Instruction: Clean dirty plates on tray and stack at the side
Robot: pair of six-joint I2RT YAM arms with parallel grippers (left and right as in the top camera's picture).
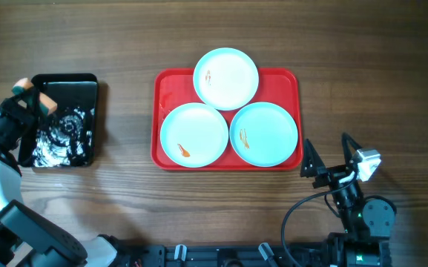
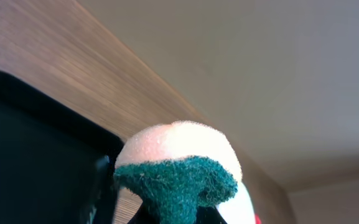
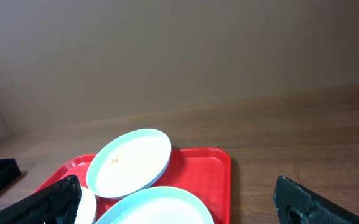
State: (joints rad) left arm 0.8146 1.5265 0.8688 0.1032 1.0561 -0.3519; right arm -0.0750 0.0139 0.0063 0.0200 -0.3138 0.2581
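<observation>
Wooden tabletop (image 1: 392, 67), overhead view. The red tray (image 1: 170, 89) sits mid-table, a little toward the right side, and carries all three plates. One plate (image 1: 226, 78) is at the middle of the tray's far edge, its rim riding over the tray's far rim; in the right wrist view it looks slightly tilted. It has a small orange smear on its left part. The second plate (image 1: 194, 135) lies in the near-left corner, with an orange smear toward its near edge. The third plate (image 1: 264, 133) lies in the near-right corner, with an orange smear left of its centre. The two near plates sit side by side and touch; the far plate meets both. No plate is off the tray. A black tray (image 1: 76, 90) stands near the left edge of the tabletop, well apart from the red one, with white foam (image 1: 59, 137) in its near half. The left gripper (image 1: 22, 104) is clenched on a sponge (image 1: 45, 101), pale orange with a green scouring face, over the black tray's far-left corner. The right gripper (image 1: 326, 141) has its jaws spread wide and grasps nothing; it is just off the red tray's near-right corner, fingers pointed toward the plates.
</observation>
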